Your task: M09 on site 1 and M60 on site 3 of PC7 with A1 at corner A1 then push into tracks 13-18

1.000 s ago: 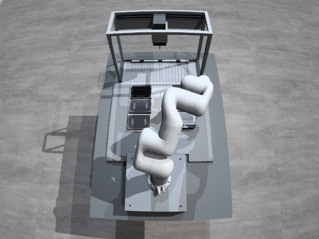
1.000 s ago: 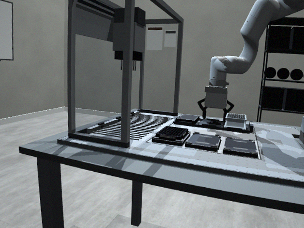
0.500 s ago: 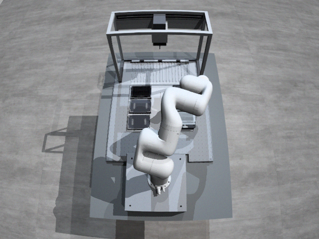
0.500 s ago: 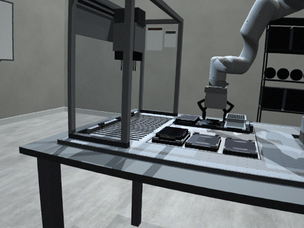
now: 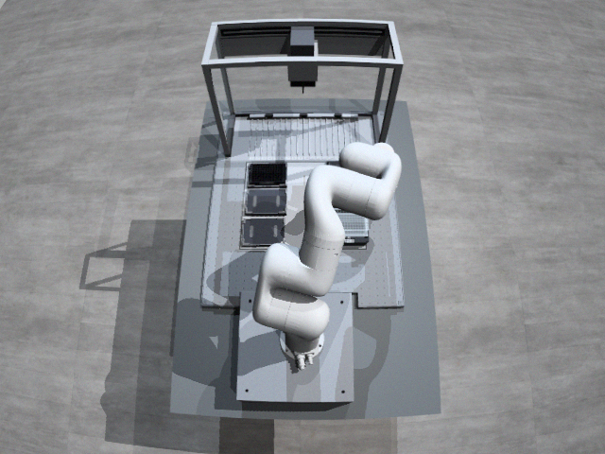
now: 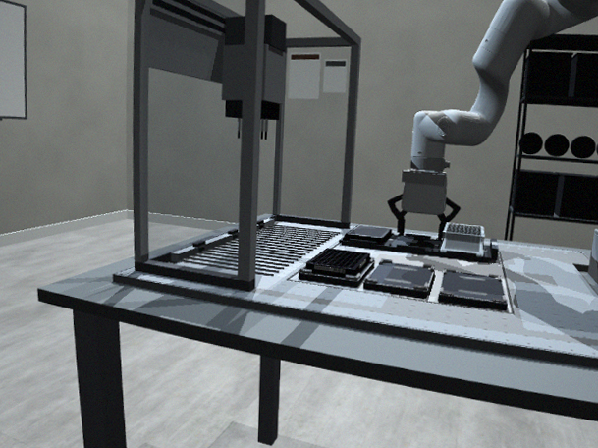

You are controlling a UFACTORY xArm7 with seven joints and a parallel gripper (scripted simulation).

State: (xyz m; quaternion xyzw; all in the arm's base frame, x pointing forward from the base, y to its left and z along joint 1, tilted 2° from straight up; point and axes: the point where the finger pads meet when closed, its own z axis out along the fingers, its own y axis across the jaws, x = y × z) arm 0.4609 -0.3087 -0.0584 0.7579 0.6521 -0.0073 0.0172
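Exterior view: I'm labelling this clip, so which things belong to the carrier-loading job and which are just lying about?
Job: carrier PC7, M09 block, M60 plate, M06 plate in its nest, loading rails, open gripper.
Not the job: shelf rack, whiteboard, wall notices.

A lab: framed instrument [image 6: 250, 139], well plates [image 6: 338, 261], shelf rack [image 6: 521, 128].
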